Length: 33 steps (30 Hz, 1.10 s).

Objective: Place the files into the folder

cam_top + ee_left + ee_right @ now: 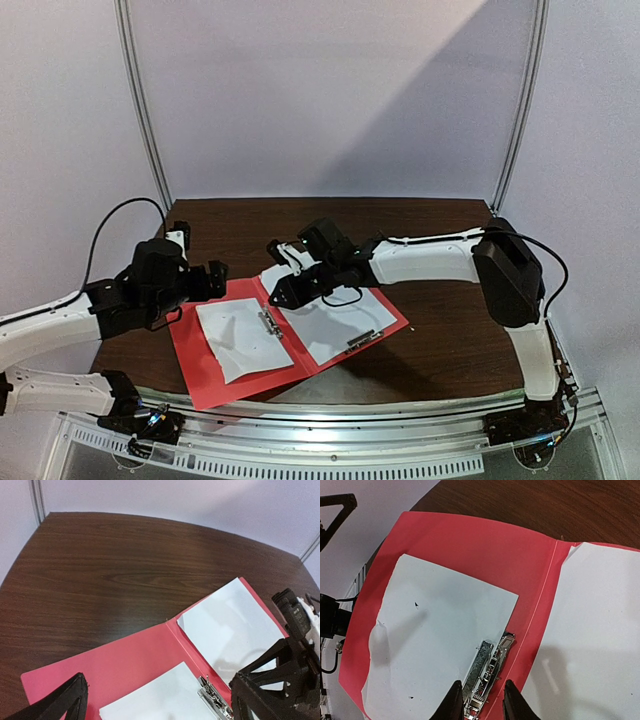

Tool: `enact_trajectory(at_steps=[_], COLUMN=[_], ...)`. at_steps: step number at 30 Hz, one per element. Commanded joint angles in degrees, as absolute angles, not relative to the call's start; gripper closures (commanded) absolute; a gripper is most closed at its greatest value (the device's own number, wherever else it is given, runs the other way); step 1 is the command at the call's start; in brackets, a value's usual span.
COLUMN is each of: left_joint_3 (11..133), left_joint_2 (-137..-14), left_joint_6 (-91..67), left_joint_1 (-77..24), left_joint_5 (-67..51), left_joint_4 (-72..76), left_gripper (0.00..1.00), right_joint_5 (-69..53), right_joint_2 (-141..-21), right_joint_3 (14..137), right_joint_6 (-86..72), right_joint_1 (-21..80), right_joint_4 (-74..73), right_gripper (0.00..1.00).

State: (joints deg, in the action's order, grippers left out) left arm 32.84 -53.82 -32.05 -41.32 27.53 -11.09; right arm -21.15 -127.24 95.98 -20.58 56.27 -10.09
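Note:
The red folder (200,372) lies open on the table. The small white sheet (240,335) lies on its left half and the large white sheet (335,325) on its right half. A metal clip (485,672) sits by the central fold, with its bar over the small sheet's (435,635) right edge. My right gripper (481,701) hovers low over this clip, open, one finger on each side of it. My left gripper (157,692) is wide open above the folder's (125,660) left half, over the small sheet (160,700), and holds nothing.
A second metal clip (362,340) lies on the large sheet near the folder's front edge. The folder's front corner reaches the table's near edge (330,395). Bare dark wood (330,220) lies behind the folder. Pale walls close the back and sides.

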Motion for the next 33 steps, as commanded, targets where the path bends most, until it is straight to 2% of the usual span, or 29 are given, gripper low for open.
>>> enact_trajectory(at_steps=[1, 6, 11, 13, 16, 20, 33], left_joint_3=[31.15, 29.24, 31.51, 32.61, 35.33, 37.48, 26.68], left_joint_2=[-47.30, -41.80, -41.55, -42.11, -44.11, -45.34, -38.07], left_joint_6=[-34.81, -36.41, -46.06, -48.48, -54.49, -63.39, -66.02], left_joint_1=[-40.45, -40.34, -40.25, -40.34, -40.74, -40.78, -36.68], left_joint_5=[28.37, 27.64, 29.95, 29.24, 31.00, 31.92, 22.00], left_joint_4=[-18.95, -21.56, -32.59, -34.68, -42.26, -50.81, -42.39], left_gripper=[0.00, 0.00, 0.00, 0.01, 0.00, 0.01, 0.01], right_joint_5=[-18.70, -18.35, -16.85, -16.30, -15.75, -15.00, -14.41], right_joint_2=[-124.64, -124.33, -122.47, -121.94, -122.11, -121.80, -119.57], right_joint_3=[96.15, 95.49, 92.47, 91.95, 91.89, 90.53, 86.13], right_joint_6=[-18.90, -18.83, -18.09, -17.85, -17.75, -17.99, -18.20], right_joint_1=[56.77, 56.70, 56.76, 56.71, 56.61, 56.48, 56.18], right_joint_4=[-12.13, -11.79, -10.46, -10.52, -11.02, -10.72, -10.32], right_gripper=[0.73, 0.73, 0.66, 0.59, 0.37, 0.26, 0.16])
